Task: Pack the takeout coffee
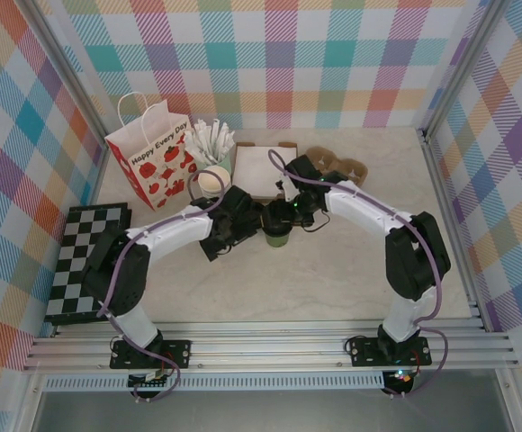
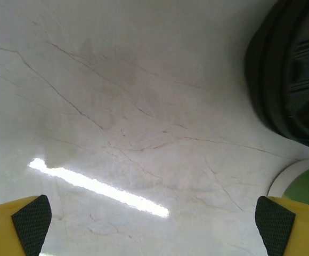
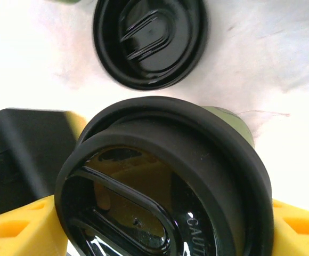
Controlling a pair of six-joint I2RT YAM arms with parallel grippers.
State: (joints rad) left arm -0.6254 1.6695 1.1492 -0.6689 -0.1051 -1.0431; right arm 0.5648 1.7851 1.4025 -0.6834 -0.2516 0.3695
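Green paper under a black lid: the takeout coffee [image 1: 277, 238] stands upright in the middle of the marble table [image 1: 351, 270] in the top view. Both arms meet over it there, and a paper bag [image 1: 153, 160] sits away at 10 o'clock. The right wrist view adds what the overhead hides. The right pincer [image 3: 160, 229] has its yellow fingers [image 3: 16, 229] at 8 and 4 o'clock of the cup's lid, flanking it; whether they press the cup I cannot tell. A loose black lid [image 3: 149, 42] lies at 12 o'clock, just apart. The left pincer [image 2: 153, 226] hangs spread wide over bare marble, nothing between its pads [image 2: 32, 224].
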